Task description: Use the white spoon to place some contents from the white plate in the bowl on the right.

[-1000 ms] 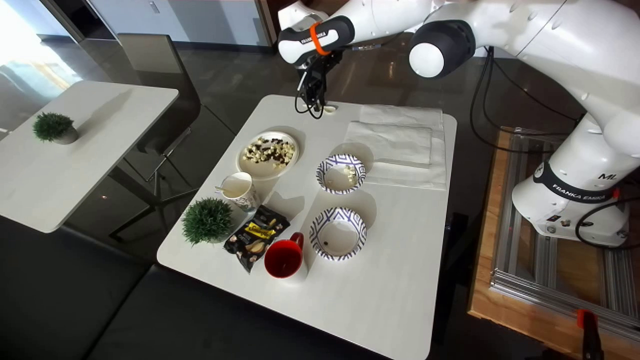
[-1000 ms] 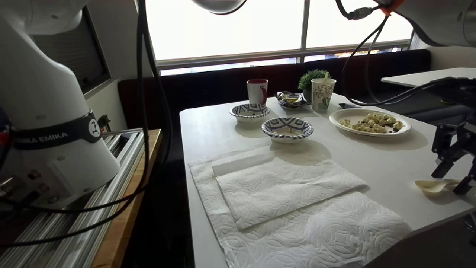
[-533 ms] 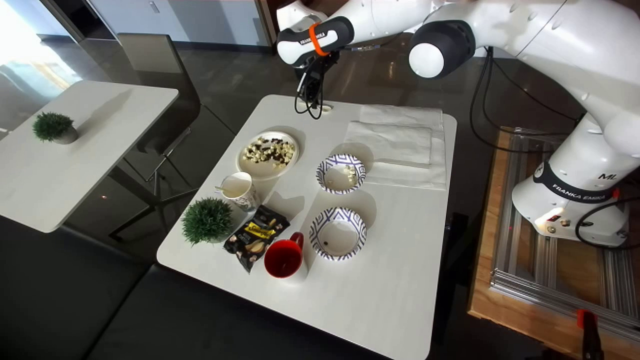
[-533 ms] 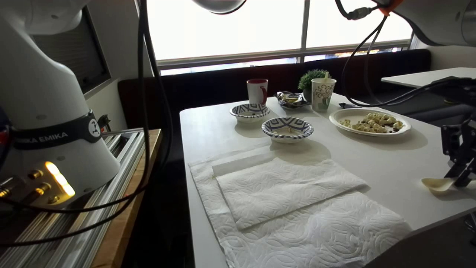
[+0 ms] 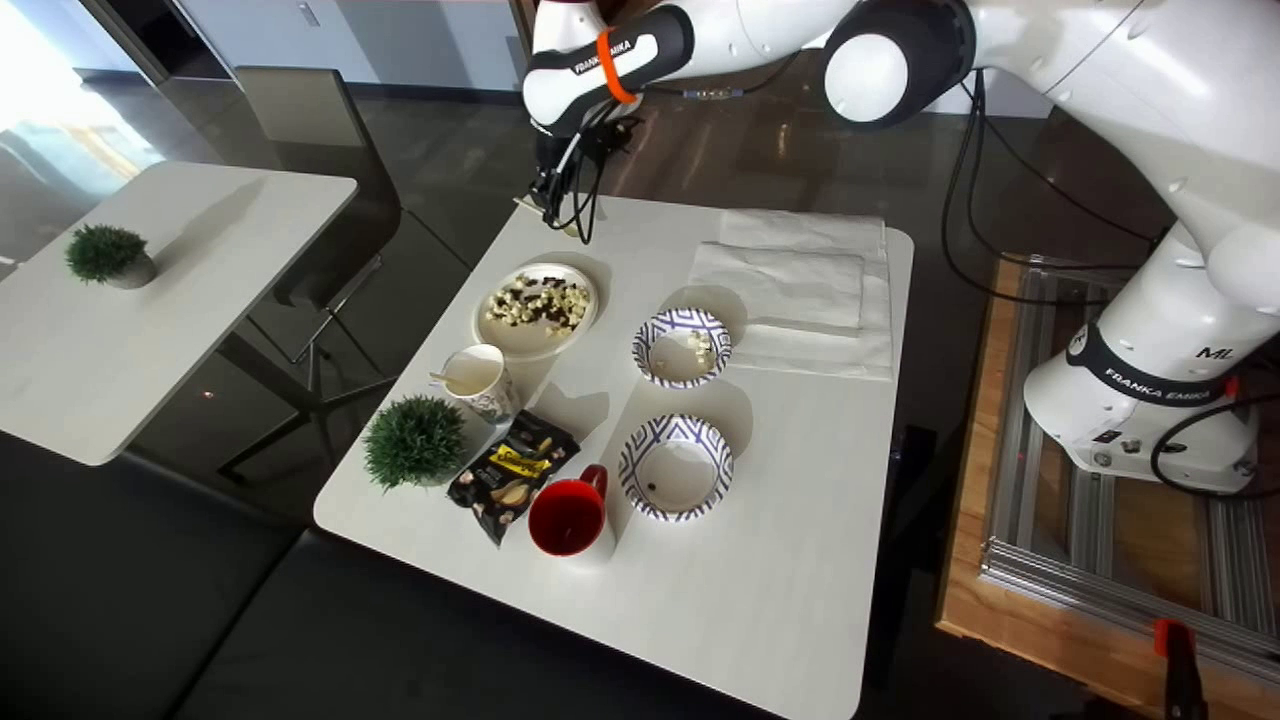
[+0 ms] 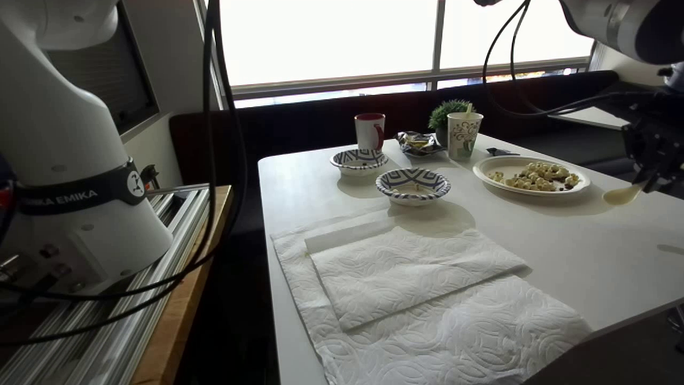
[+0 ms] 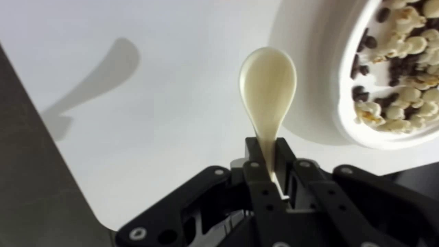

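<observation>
My gripper is shut on the handle of the white spoon, whose cream bowl points away from the fingers and carries nothing. In an exterior view the spoon hangs above the table near the white plate, and its shadow lies apart from it. Popcorn and dark brown bits, the contents, are heaped on the plate, right of the spoon in the wrist view. The bowl, striped and right of its twin in the second exterior view, has a few pale bits inside. Elsewhere it is seen beside the paper towels.
Another striped bowl holds one dark bit. Near it stand a red-lined mug, a black snack bag, a potted plant and a paper cup by the plate. Loose cables hang from the arm.
The jaws have closed on the spoon's handle. The spoon has come up off the tabletop and moved with the gripper toward the plate. Bowls, plate and towels stay put.
</observation>
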Tool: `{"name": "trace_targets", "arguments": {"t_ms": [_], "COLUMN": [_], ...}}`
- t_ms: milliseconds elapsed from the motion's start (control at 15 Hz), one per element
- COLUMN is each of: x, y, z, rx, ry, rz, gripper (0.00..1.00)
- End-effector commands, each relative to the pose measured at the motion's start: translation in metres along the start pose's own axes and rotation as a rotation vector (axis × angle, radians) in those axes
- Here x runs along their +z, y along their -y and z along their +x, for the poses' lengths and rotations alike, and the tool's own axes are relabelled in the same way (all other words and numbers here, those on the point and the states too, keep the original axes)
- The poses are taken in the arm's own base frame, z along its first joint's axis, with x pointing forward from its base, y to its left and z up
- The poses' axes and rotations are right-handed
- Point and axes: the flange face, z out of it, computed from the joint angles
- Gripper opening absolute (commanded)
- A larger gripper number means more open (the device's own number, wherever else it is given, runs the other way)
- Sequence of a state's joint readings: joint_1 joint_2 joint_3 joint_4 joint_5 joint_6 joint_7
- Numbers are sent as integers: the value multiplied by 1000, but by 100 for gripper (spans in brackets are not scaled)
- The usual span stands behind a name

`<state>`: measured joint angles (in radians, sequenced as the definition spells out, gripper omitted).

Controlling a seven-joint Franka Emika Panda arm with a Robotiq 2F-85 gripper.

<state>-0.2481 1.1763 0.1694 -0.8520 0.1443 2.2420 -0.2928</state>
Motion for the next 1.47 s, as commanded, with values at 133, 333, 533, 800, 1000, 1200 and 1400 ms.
{"name": "trace_targets", "arguments": {"t_ms": [133, 333, 533, 800, 1000, 1200, 1400], "x": [-20, -23, -23, -12, -11, -8, 3], "y": [57, 84, 111, 115, 110, 114, 124], "z": [-13, -22, -38, -25, -25, -28, -35], "rx": [-165, -244, -297, -294, -291, -300, -317], "ry": [-55, -94, -119, -112, -111, -112, -111], "rz": [134, 162, 215, 209, 200, 212, 209], "gripper": [4, 4, 4, 14, 14, 4, 4]}}
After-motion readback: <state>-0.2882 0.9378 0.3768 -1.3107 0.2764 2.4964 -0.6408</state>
